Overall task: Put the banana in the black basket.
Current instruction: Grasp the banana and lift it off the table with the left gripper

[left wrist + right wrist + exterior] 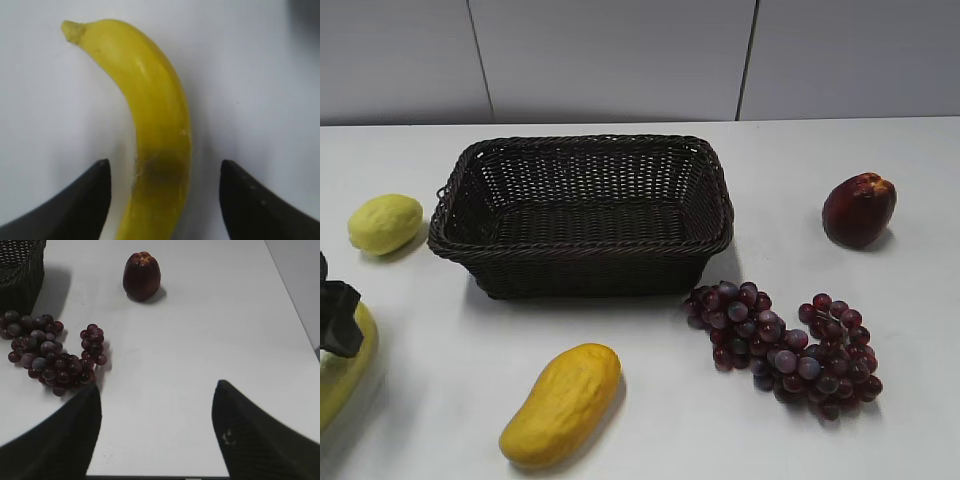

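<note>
The banana (155, 115) lies on the white table, long, yellow and curved, its stem tip pointing away. It also shows at the far left edge of the exterior view (342, 375). My left gripper (163, 167) is open, low over the banana, one finger on each side of it with gaps to both; in the exterior view only a black part of it (335, 315) shows. The black basket (582, 245) stands empty at the table's middle back. My right gripper (156, 392) is open and empty over bare table, out of the exterior view.
An orange-yellow mango (562, 403) lies in front of the basket. A lemon (385, 223) sits left of it. Dark red grapes (785, 350) lie at its right front corner, also in the right wrist view (50, 352). A red apple (858, 209) is at the right.
</note>
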Robot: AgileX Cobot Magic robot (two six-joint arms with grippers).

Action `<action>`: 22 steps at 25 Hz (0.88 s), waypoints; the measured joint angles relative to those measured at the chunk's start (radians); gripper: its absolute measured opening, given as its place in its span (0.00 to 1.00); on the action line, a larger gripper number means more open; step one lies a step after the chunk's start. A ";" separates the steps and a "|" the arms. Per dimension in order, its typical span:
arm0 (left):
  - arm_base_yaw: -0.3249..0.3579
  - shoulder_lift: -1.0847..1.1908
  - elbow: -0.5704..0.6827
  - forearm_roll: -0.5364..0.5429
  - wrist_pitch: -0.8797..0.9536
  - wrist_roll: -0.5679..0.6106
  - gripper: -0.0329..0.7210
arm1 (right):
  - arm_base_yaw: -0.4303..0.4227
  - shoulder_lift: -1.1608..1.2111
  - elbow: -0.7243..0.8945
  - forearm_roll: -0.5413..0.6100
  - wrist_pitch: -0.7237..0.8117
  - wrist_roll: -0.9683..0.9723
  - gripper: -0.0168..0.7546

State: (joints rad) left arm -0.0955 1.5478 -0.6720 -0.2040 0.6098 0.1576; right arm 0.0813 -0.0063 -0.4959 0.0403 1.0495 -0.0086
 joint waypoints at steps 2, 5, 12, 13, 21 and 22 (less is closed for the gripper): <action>0.000 0.033 -0.002 0.005 -0.022 0.000 0.92 | 0.000 0.000 0.000 0.000 0.000 0.000 0.74; 0.000 0.076 -0.011 0.007 -0.049 0.000 0.92 | 0.000 0.000 0.000 0.000 0.000 0.000 0.74; -0.002 0.153 -0.031 0.014 -0.070 0.001 0.90 | 0.000 0.000 0.000 0.000 0.000 0.000 0.74; -0.002 0.159 -0.031 0.015 -0.072 0.001 0.88 | 0.000 0.000 0.000 0.000 0.000 0.000 0.74; -0.002 0.168 -0.034 0.017 -0.071 0.001 0.60 | 0.000 0.000 0.000 0.000 0.000 0.000 0.74; -0.002 0.168 -0.034 0.017 -0.066 0.001 0.60 | 0.000 0.000 0.000 0.000 0.000 0.000 0.74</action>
State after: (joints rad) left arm -0.0975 1.7159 -0.7064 -0.1868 0.5438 0.1590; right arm 0.0813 -0.0063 -0.4959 0.0403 1.0495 -0.0086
